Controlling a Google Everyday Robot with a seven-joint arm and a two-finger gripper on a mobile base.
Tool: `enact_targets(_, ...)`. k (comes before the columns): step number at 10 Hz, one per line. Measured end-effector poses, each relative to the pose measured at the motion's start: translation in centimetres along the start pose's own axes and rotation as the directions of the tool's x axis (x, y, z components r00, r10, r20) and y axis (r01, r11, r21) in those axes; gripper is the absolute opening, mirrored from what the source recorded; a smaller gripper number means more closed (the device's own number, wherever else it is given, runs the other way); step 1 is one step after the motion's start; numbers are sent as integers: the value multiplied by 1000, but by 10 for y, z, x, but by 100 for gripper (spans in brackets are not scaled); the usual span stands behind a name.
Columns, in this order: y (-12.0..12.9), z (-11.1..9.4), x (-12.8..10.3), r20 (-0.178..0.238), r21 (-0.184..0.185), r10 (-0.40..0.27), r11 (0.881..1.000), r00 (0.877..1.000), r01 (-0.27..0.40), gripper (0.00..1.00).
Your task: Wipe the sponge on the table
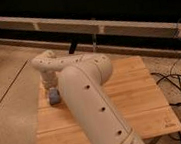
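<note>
- We see the gripper (49, 87) at the end of the white arm (88, 102), pointing down over the left edge of the table (137, 95).
- The gripper is part open, but we cannot tell whether it has a real hold of anything; the wrist above it hides its working end.
- The sponge (53, 97) sits directly under the gripper, on the table top close to the left edge and about halfway along it. The two look to be touching, though we cannot make out the contact itself.
- The arm itself is what blocks our view. Its thick upper section rises from the bottom of the frame across the middle of the table, bends at a rounded elbow, and then runs left before dropping to the gripper.
- Dark cables (179, 82) loop over the floor just beside the table's right edge.
- Behind the table we see a dark wall with a pale horizontal ledge (127, 23) running across it.
- The floor (7, 98) to the left is pale and speckled.
- The table top is made of light wooden planks, roughly square, with the grain running left to right.
- The sponge is a small blue-grey block that looks soft.
- The arm casing is smooth, rounded and off-white, with a row of small dark round holes along it.
</note>
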Motion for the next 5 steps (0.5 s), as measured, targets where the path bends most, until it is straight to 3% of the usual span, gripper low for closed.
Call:
enact_targets(3,0,6,-10,-12,18,-10,1000,1000,10,59)
enact_targets(5,4,8,-14,-13,24,-29,999,999,29,38)
